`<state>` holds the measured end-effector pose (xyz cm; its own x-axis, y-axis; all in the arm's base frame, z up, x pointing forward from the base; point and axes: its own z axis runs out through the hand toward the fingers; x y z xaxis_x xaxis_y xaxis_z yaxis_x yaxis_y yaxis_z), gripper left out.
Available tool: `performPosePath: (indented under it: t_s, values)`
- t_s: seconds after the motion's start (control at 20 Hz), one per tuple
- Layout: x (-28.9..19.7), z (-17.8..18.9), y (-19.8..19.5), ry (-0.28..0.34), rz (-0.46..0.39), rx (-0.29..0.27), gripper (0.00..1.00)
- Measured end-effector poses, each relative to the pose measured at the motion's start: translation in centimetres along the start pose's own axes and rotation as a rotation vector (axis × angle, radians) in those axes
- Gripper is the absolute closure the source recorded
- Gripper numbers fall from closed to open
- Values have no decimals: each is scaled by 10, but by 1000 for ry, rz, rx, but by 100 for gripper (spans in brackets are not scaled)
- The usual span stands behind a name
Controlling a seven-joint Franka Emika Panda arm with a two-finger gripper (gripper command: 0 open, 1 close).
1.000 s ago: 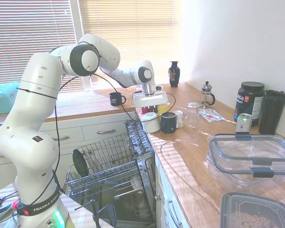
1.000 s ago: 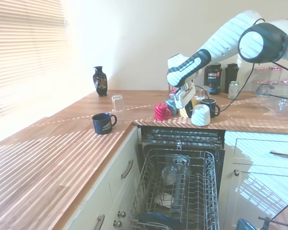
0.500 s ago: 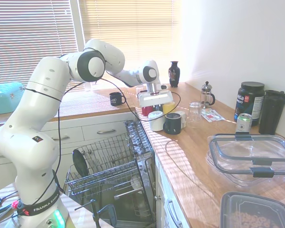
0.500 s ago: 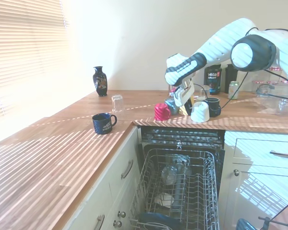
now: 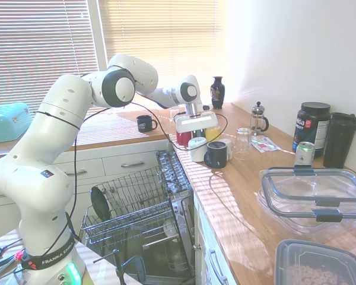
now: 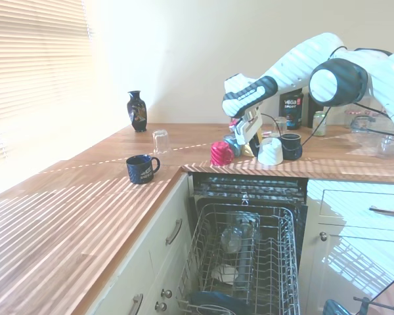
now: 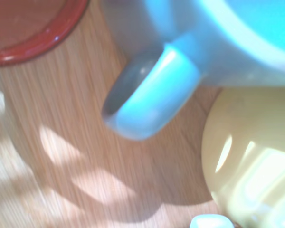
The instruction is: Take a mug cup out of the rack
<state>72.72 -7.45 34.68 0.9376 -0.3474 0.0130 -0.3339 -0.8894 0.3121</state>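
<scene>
While the white arm reaches across the wooden desk [image 5: 249,196], its hand [image 6: 248,136] hangs low over a cluster of cups at the desk's corner, just above the open dishwasher. Whether that hand is released or clenched I cannot tell, since its fingers are lost among the cups in both outside views.

The plain white ceramic mug cup [image 6: 271,151] stands upside down on the desk, just beside the hand and moving along with it. It is out of the grey wire dishwasher rack [image 6: 246,262], which is pulled forward below the desk edge and holds a few glass and pale pieces between its prongs. In the first outside view the same white mug cup [image 5: 197,149] sits touching or nearly touching a black mug [image 5: 216,154].

A red cup [image 6: 220,153] stands next to the hand on its other side, and a yellow cup [image 5: 212,133] shows behind. Further along the desk are a dark navy mug [image 6: 141,168], an upturned clear glass [image 6: 160,140] and a small dark vase [image 6: 136,111].

The wrist view, blurred, shows a pale blue mug handle [image 7: 149,92] over wood grain, a red rim [image 7: 35,40] and a yellow rounded surface [image 7: 249,156].
</scene>
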Motion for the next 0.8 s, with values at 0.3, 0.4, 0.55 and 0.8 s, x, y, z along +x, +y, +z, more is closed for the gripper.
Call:
performPosePath:
  t_s: [0.3,0.4,0.55,0.8]
  values:
    - [1,-1,-6,12,2,2,0]
    - [2,-1,-6,23,7,5,0]
    - [4,-14,-2,63,25,20,0]
    - [-18,-65,5,144,61,71,0]
